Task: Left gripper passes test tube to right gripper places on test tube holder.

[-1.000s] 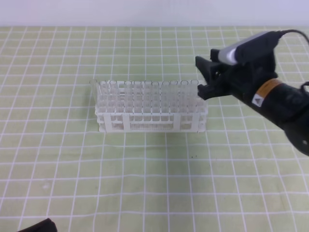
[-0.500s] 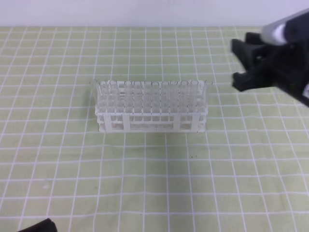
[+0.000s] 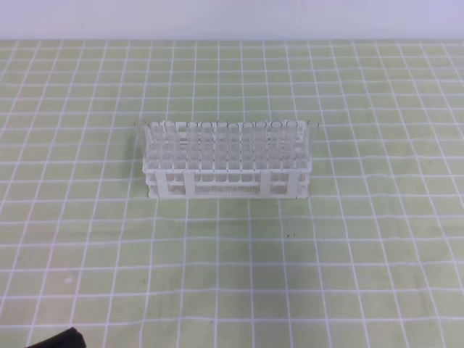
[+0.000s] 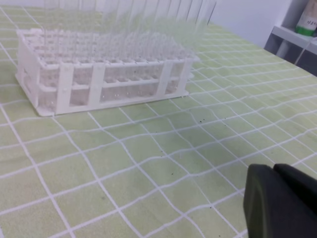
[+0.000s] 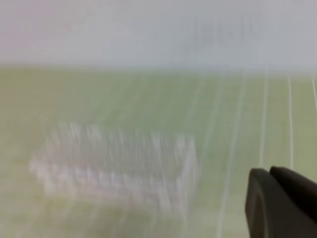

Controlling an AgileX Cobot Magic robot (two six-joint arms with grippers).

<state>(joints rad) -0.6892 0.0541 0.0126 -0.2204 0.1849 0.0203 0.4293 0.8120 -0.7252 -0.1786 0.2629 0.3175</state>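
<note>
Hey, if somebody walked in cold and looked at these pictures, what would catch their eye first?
The white test tube holder, packed with upright clear tubes, stands alone near the middle of the green gridded mat. In the high view no arm reaches over the mat. Each wrist view shows only black fingertips at its lower right corner: the left gripper and the right gripper, both shut, with the right wrist picture badly blurred.

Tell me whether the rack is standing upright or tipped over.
Upright. The rack sits flat on the checked mat, its tubes pointing straight up.

Blurred view: closed right gripper (image 5: 270, 171); probably test tube holder (image 5: 116, 171) beyond.
</note>
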